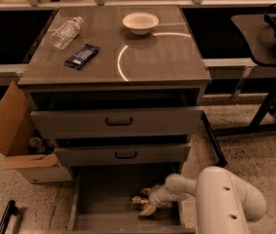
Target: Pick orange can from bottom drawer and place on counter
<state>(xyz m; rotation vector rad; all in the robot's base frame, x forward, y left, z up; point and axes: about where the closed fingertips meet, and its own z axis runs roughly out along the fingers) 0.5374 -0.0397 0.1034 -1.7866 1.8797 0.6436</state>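
The orange can [138, 201] lies on the floor of the bottom drawer [103, 204], which is pulled out, right of its middle. My gripper [146, 202] reaches into the drawer from the right on a white arm [225, 199]. It is open, with one finger [147, 210] in front of the can and the other behind it, the can's right end between them. The counter [162, 52] is the cabinet's glossy top with a pale arc mark.
On the counter lie a clear plastic bottle [66, 31], a dark snack packet [81, 56] and a white bowl [140, 22]. The two upper drawers [118, 122] stand slightly open above my gripper. A cardboard box [15, 140] sits left of the cabinet, a dark table [269, 38] to the right.
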